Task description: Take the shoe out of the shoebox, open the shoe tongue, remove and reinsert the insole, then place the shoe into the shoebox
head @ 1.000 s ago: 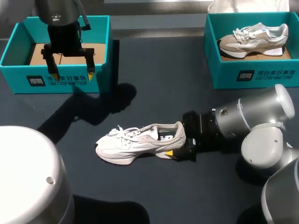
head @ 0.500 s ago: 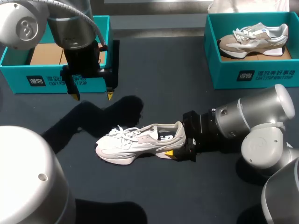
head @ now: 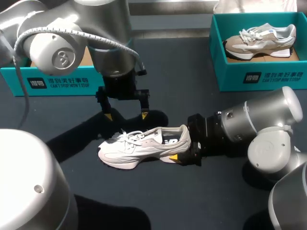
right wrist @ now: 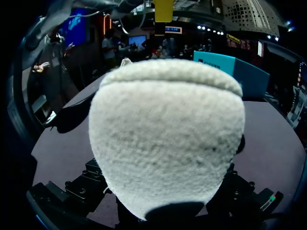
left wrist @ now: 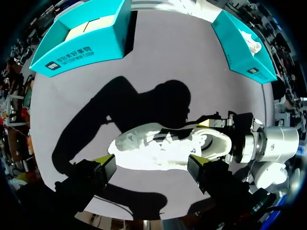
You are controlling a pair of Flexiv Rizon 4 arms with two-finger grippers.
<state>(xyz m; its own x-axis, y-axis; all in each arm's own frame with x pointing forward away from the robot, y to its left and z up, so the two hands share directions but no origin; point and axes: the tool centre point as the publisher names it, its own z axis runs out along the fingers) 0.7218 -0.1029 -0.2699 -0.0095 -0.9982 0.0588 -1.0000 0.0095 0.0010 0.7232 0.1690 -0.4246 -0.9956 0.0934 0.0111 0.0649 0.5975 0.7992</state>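
White sneaker [head: 144, 146] lies mid-worktop [head: 192, 86], toe toward 9 o'clock. Right end effector [head: 184, 152] clamps its heel from 3 o'clock. Left end effector [head: 125, 115], fingers wide, hangs at 12 o'clock. Left teal shoebox [head: 57, 84] stands well apart at 10 o'clock.

The dark desk [head: 182, 67] is carrying a white shoe [head: 139, 146] lying near its middle with the toe pointing left, while the teal left shoebox [head: 62, 85] and the teal right shoebox [head: 259, 76] are sitting at its far corners, well apart from it.
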